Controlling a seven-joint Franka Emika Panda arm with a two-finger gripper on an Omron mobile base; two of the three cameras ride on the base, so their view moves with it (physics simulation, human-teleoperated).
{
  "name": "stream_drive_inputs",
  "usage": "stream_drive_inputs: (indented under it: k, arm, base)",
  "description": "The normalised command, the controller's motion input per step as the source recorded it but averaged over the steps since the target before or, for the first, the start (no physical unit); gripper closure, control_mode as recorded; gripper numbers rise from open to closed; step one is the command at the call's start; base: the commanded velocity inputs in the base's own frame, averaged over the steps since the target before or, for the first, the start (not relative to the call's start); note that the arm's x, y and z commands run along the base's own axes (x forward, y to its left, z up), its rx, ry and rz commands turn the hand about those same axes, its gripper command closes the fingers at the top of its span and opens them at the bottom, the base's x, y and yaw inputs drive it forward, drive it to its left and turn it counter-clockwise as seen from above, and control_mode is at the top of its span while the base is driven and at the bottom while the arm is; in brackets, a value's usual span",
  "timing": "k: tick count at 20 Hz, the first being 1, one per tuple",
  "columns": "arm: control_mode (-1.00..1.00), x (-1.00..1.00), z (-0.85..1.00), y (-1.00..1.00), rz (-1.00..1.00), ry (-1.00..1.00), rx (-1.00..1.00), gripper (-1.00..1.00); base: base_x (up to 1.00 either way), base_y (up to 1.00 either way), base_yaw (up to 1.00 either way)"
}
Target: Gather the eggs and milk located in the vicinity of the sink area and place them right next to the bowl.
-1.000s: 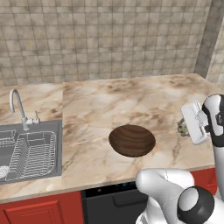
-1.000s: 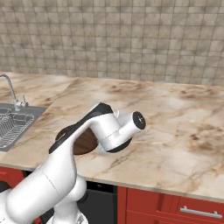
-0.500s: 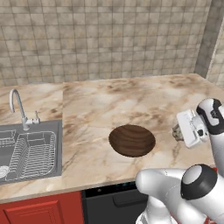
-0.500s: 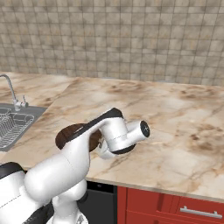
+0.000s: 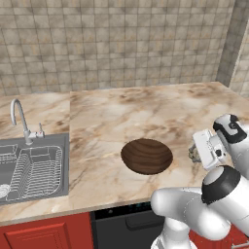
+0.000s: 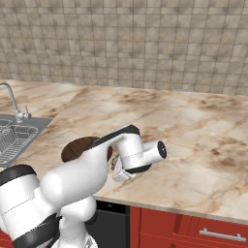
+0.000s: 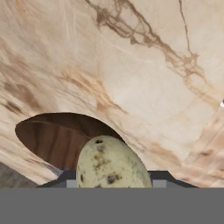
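Observation:
My gripper [image 7: 113, 180] is shut on the eggs [image 7: 111, 164], a speckled pale olive-tan lump between the dark fingertips. In the left base view the gripper [image 5: 198, 154] hangs low over the counter just right of the bowl [image 5: 147, 155], with the eggs [image 5: 194, 154] at its tip. The bowl [image 7: 57, 138] is wide, dark brown and streaky, and lies just beyond the eggs in the hand view. From the right base view my arm hides most of the bowl [image 6: 77, 145]. The sink area [image 5: 31, 168] is far to the left. The milk is out of view.
A curved chrome faucet [image 5: 19, 116] stands behind the steel basin, which holds a wire dish rack [image 5: 34, 168]. Marble counter [image 5: 146, 116] stretches behind and right of the bowl. A tiled wall closes the back, and red cabinets [image 6: 193, 227] run below the front edge.
The hand has come down and a little left toward the bowl, still carrying the eggs. The bowl and sink have not moved.

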Motion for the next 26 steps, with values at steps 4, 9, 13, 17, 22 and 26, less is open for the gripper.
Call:
stream_drive_inputs:
  k: [4,9,13,17,22,26]
  arm:
    - [-1.00,0.20,-0.36,0.00,0.00,0.05,0.00,1.00]
    - [-1.00,0.17,-0.32,0.01,0.00,0.05,0.00,1.00]
    - [-1.00,0.09,-0.24,0.08,0.00,0.00,0.00,1.00]
    - [-1.00,0.11,-0.18,0.14,0.00,0.00,0.00,1.00]
    - [-1.00,0.20,-0.13,0.13,0.00,0.00,0.00,1.00]
    - [-1.00,0.21,-0.12,0.04,0.00,0.00,0.00,1.00]
  base:
    - [0.00,0.00,0.00]
    - [0.00,0.00,0.00]
    - [0.00,0.00,0.00]
    - [0.00,0.00,0.00]
    - [0.00,0.00,0.00]
    - [0.00,0.00,0.00]
